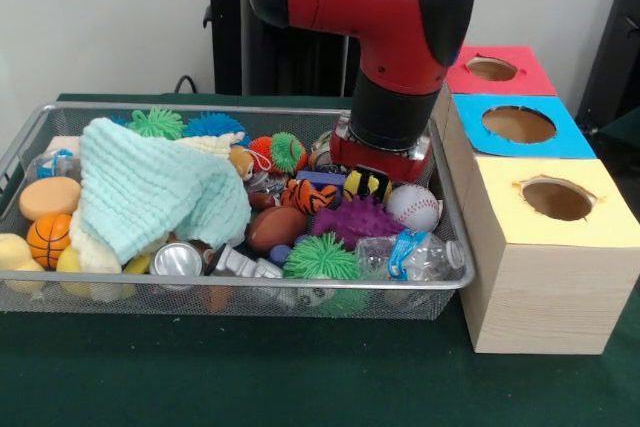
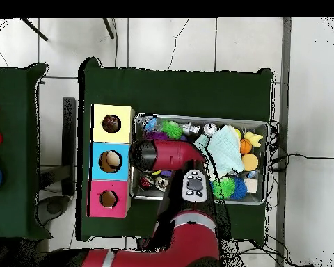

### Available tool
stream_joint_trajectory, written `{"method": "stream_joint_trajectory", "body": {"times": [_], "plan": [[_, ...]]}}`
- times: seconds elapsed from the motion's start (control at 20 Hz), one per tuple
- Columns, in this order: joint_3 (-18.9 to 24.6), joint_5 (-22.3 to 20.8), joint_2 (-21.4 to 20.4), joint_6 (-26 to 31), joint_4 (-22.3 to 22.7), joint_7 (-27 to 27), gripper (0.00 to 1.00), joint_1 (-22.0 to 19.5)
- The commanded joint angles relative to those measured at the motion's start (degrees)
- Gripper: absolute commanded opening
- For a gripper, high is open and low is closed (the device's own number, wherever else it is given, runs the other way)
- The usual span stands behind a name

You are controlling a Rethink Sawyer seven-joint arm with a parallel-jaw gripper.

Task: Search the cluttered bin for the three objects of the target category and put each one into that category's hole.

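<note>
Baseball (image 1: 413, 206) is seen in the wire bin (image 1: 455, 282), near the corner beside the yellow box (image 1: 560, 247); judged light, hard and smooth, best gripped across its middle. Gripper is sunk among toys just behind it; finger state cannot be told

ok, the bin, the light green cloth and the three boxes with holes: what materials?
Bin: metal wire mesh by the look, silver, see-through weave with a solid rim. Cloth: soft woven fabric, likely cotton, matte, with a waffle-like texture and loose folds. Boxes: pale unfinished wood, grain lines visible on the sides; the tops look like matte coloured paper or paint, yellow, blue and red, can't tell which.
</note>
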Motion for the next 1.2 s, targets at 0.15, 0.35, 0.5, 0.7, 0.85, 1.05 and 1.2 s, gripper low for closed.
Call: {"method": "stream_joint_trajectory", "body": {"times": [0.15, 0.35, 0.5, 0.7, 0.85, 1.05, 1.2], "plan": [[6.14, -5.69, -4.25, -4.20, 8.86, -5.82, 0.00, -11.32], [6.71, -8.93, -4.37, -4.86, 8.87, -6.93, 0.00, -14.34], [7.35, -9.05, -2.97, -5.88, 7.74, -2.44, 0.00, -12.68], [9.74, -7.89, -2.71, -2.95, 5.97, -1.38, 0.00, -12.61], [10.09, -6.79, -5.42, -0.44, 7.25, -0.65, 0.00, -11.93], [10.01, -6.53, -6.32, 0.06, 8.00, 0.16, 0.00, -11.36], [8.85, -6.34, -8.76, 1.07, 9.87, 1.36, 0.00, -10.01]]}}
